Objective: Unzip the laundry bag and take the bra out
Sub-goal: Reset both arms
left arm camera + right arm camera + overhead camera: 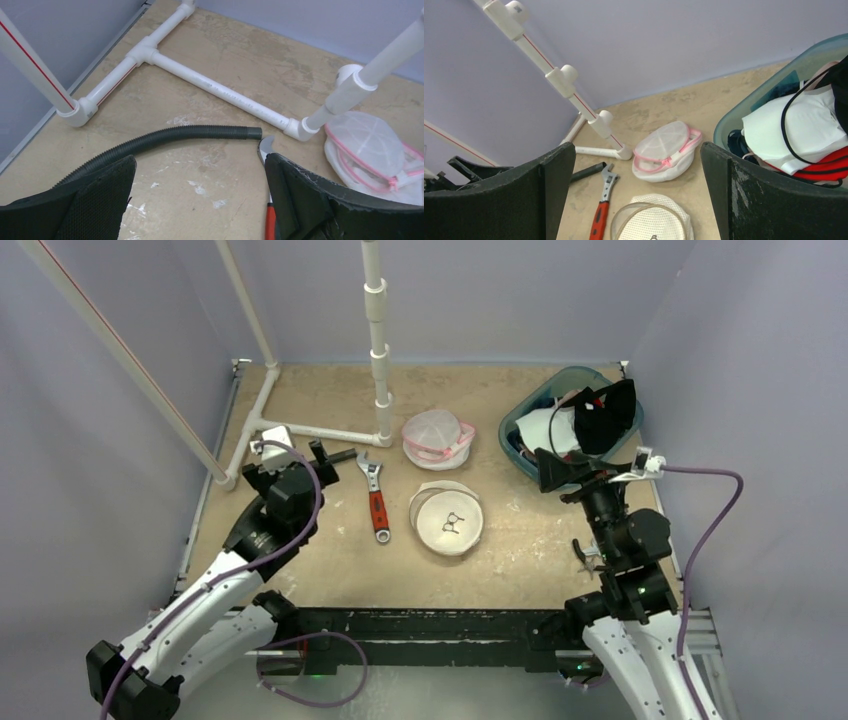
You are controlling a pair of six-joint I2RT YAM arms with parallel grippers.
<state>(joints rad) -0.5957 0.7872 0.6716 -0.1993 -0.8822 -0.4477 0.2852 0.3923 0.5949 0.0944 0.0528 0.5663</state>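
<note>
Our left gripper [199, 172] hangs well above the left of the table [330, 570], jaws spread wide and grasping nothing. Our right gripper [638, 165] is likewise released and empty, raised on the right beside the bin [515, 420]. We judge both are parked clear of the middle, so that the bags are in plain view before any reach. The fingers [100, 200] are black, with a rough, woven-looking pad surface.

Nearest us, mid-table, lies a round white mesh bag [446, 521], flat and wire-rimmed, with a small dark mark on top that we cannot make out. Just left of it lies an adjustable wrench [377, 502], with steel jaws and a red handle, pointing away from us. By its head lies a black ribbed hose [175, 135].

Further back sits the pink-trimmed laundry bag [437, 438], a domed, translucent mesh with its pink zipper band running round the edge. It looks zipped shut. We cannot tell which bag holds the bra, as no bra shows through either mesh.

The bin is clear teal plastic, heaped with white, red and black garments. At the back stands a white pipe frame [378, 340], smooth and rigid, its foot just beside the pink bag.
</note>
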